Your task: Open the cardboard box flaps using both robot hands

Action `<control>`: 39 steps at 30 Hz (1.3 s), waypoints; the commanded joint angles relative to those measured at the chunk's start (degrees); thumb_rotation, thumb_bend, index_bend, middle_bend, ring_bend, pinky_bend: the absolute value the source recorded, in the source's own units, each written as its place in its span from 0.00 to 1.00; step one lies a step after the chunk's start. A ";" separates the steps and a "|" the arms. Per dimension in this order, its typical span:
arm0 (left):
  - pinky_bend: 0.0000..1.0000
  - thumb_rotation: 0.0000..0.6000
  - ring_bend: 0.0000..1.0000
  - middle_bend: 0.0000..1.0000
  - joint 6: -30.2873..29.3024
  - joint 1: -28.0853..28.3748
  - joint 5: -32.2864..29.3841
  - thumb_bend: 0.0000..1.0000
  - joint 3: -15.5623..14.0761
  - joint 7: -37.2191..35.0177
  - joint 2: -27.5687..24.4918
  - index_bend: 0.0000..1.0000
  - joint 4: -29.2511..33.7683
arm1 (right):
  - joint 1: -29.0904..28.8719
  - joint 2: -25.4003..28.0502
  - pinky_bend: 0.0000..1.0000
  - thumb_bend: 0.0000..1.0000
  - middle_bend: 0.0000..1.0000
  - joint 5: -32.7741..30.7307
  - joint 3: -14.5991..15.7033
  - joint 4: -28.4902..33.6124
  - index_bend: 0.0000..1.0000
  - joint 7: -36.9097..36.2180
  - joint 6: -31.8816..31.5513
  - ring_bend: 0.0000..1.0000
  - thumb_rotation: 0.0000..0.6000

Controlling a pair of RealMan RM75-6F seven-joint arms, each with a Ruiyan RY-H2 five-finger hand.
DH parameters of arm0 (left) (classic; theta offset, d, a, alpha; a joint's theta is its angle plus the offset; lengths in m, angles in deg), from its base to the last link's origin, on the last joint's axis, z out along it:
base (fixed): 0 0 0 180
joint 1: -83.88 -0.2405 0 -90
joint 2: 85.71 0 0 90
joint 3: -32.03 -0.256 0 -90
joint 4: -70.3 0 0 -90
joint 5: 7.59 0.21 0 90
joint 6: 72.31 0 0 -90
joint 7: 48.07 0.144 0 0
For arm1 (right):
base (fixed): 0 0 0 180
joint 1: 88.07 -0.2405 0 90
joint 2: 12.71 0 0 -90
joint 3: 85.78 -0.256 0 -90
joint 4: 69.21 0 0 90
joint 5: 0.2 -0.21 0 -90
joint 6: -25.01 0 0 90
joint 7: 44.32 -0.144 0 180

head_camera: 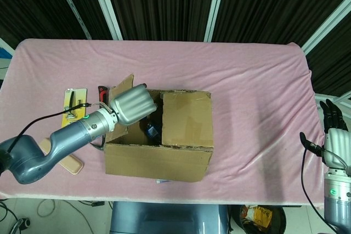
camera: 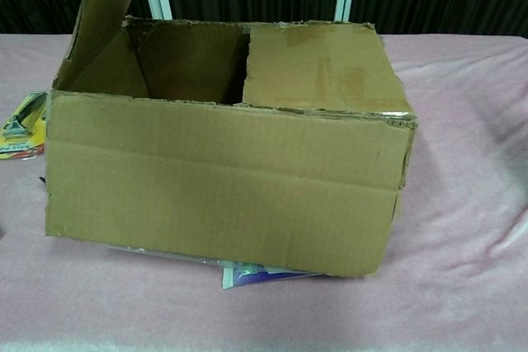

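One cardboard box sits on the pink-covered counter, toward the near edge and left of centre. Its left flap stands raised, tilted up and inward, while its right flap lies flat and closed over the right half. Through the open left half, the head view shows a small dark object inside the box, too dim to identify. No writing on the box can be read.

The left hand is at the raised flap, over the box's open left corner; its silver back faces the camera and hides the fingers, so I cannot tell whether it grips the flap or only touches it. The right hand is well to the right of the box, off the counter's edge, with dark fingers extended upward and holding nothing.

Left of the box lie a yellow blister pack, print unreadable, and a red-handled tool. A purple-printed sheet pokes out beneath the box's front.
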 commanded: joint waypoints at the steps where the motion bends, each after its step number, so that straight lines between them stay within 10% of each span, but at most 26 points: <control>1: 0.49 1.00 0.56 0.73 -0.91 -1.61 0.37 1.00 0.38 -1.48 -2.77 0.54 1.72 | 0.01 -0.02 0.21 0.38 0.00 0.14 0.05 0.06 0.00 0.11 -0.02 0.00 1.00; 23: 0.49 1.00 0.56 0.73 -4.99 -17.65 11.58 1.00 0.44 -9.20 -26.37 0.53 11.31 | 0.12 -0.16 0.21 0.38 0.00 0.62 0.37 0.56 0.00 0.60 0.34 0.00 1.00; 39: 0.49 1.00 0.55 0.72 -11.01 -31.72 17.37 1.00 -1.69 -16.02 -21.20 0.53 3.73 | 0.23 -0.07 0.21 0.38 0.00 0.86 0.37 1.15 0.00 0.89 0.18 0.00 1.00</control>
